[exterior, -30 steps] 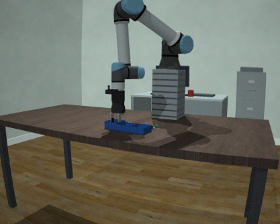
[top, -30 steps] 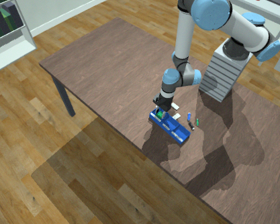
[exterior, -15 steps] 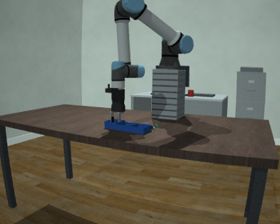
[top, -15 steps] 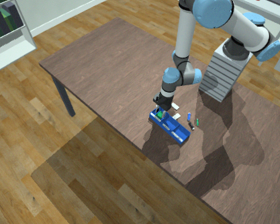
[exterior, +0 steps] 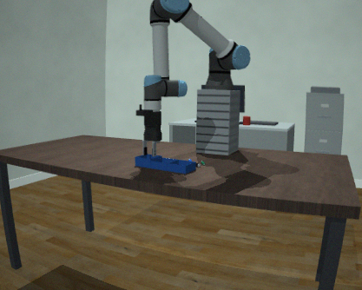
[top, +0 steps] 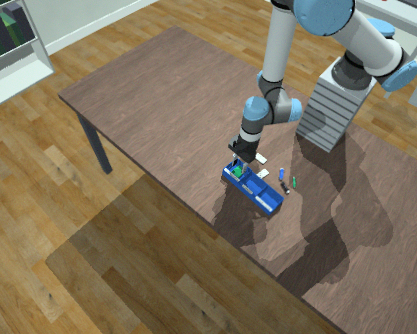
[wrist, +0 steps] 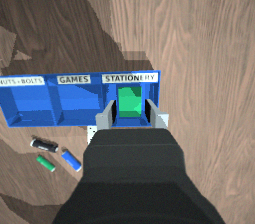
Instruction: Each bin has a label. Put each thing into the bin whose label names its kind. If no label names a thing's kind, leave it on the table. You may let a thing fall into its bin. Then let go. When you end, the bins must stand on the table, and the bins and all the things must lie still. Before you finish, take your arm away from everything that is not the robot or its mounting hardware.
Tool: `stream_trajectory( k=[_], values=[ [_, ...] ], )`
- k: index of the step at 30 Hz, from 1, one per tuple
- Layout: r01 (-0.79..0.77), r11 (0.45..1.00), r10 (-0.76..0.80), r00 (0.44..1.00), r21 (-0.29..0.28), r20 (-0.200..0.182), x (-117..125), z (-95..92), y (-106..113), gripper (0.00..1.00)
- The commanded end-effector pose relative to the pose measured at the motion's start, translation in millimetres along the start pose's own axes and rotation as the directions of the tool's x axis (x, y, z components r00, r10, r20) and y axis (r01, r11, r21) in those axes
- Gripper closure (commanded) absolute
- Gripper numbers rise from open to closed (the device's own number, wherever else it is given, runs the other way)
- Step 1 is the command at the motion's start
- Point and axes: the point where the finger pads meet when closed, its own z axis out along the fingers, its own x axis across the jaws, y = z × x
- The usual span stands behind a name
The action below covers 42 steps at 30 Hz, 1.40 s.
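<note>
- The end effector point(wrist: 129, 111) hangs over the STATIONERY compartment of the blue bin point(wrist: 33, 102), fingers spread apart with nothing between them
- A green block point(wrist: 129, 101) (kind unclear, perhaps an eraser) lies inside that compartment, seen between the two fingers and touching neither
- The bin's three labels read NUTS+BOLTS, GAMES and STATIONERY; the first two compartments show only blue floor
- In the wrist view, at about 7 o'clock from the bin, three small cylinders lie on the wooden surface point(wrist: 213, 75): a black one point(wrist: 43, 145), a green one point(wrist: 45, 163) and a blue one point(wrist: 71, 160), near each other but apart
- A small white piece point(top: 264, 173) lies just beside the bin
</note>
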Motion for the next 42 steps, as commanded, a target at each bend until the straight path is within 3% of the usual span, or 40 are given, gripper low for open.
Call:
stream_trajectory(
  k=[1, 3, 13, 14, 16, 25, 42],
  values=[
    [0.0, 1.0, 0.0, 1.0, 0.001, -0.001, 0, -10.2, -1, 0.13],
    [0.0, 1.0, 0.0, 1.0, 0.001, -0.001, 0, -20.1, -1, 0.13],
    [0.0, 1.0, 0.0, 1.0, 0.001, -0.001, 0, -20.2, 0, 0.13],
    [-0.05, 0.999, 0.05, 0.999, 0.001, -0.001, -6, -20.8, 5, 0.21],
    [-0.119, 0.993, 0.119, 0.993, 0.001, -0.001, -18, -22.1, 17, 0.21],
    [-0.119, 0.993, 0.119, 0.993, 0.001, 0.0, -71, -27.5, 69, 0.21],
    [-0.119, 0.993, 0.119, 0.993, 0.001, 0.0, -74, -27.7, 72, 0.21]
  ],
)
